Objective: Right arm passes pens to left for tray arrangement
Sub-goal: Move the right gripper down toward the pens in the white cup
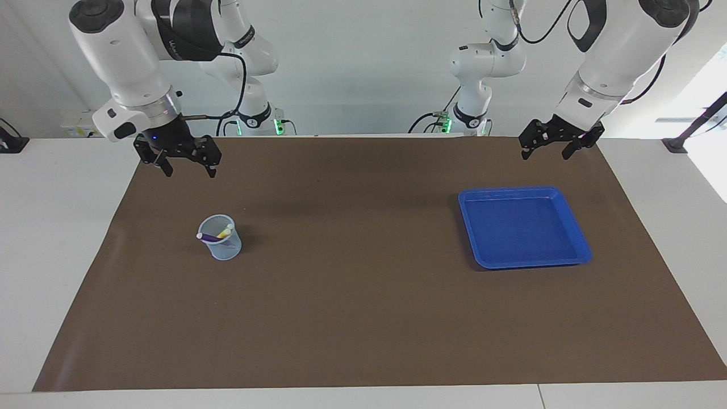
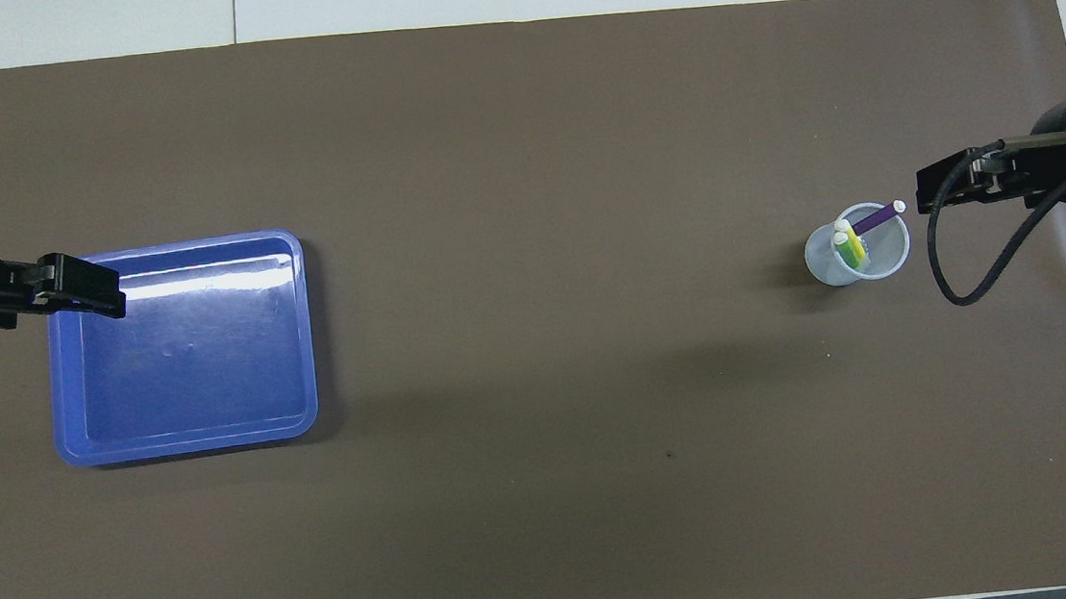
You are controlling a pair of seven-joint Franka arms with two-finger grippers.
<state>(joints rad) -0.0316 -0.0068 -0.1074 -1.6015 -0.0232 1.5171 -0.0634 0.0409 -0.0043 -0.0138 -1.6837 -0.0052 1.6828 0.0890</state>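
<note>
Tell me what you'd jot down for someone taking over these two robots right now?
Right claw: open, empty, raised over the mat between the cup and the robots.
Left claw: open, empty, waiting above the mat by the tray's robot-side edge.
Pens: all three stand in the cup, at the right arm's end.
Tray: holds nothing.
Done: nothing. Left: pick, pass, arrange each pen.

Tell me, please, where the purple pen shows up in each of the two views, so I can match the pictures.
Facing view: the purple pen leans in the pale blue mesh cup, lower left of centre, below the right gripper.
Overhead view: the purple pen leans in the same cup, at mid-right.
Shared landmark: the blue tray, toward the left arm's end of the table.
</note>
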